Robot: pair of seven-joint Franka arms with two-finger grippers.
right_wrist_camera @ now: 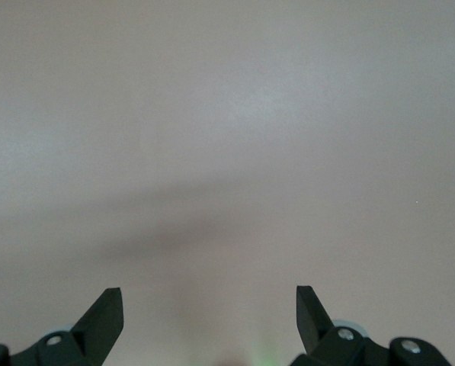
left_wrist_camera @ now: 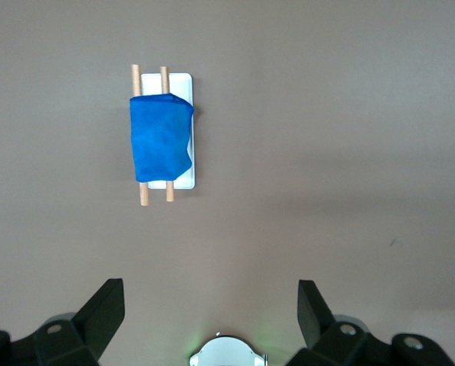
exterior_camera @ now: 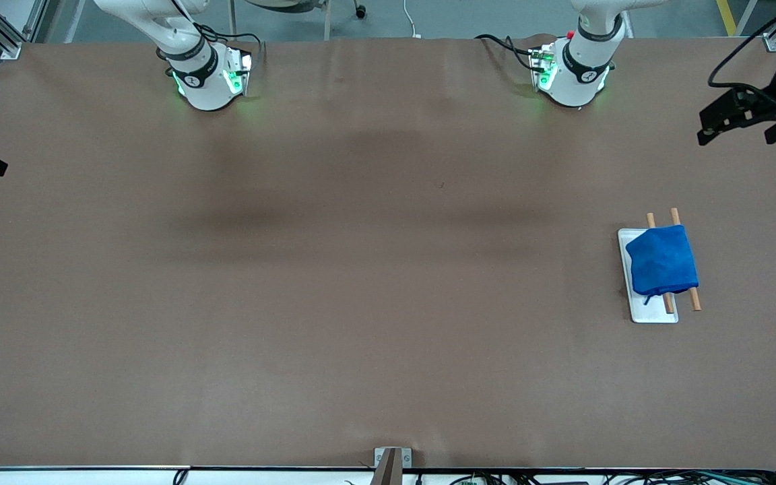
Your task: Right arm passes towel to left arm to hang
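1. Towel (exterior_camera: 661, 260) drapes over the rods (exterior_camera: 694, 298) on the tray (exterior_camera: 647, 313), near the left arm's edge.
2. Left gripper (left_wrist_camera: 210, 305) and right gripper (right_wrist_camera: 209, 305): spread wide, empty.
3. Risk: loosely draped, it could slip off.

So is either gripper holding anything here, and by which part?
Nothing is held. The left gripper and right gripper are both open and empty. The towel lies draped over the two wooden rods on the white tray.
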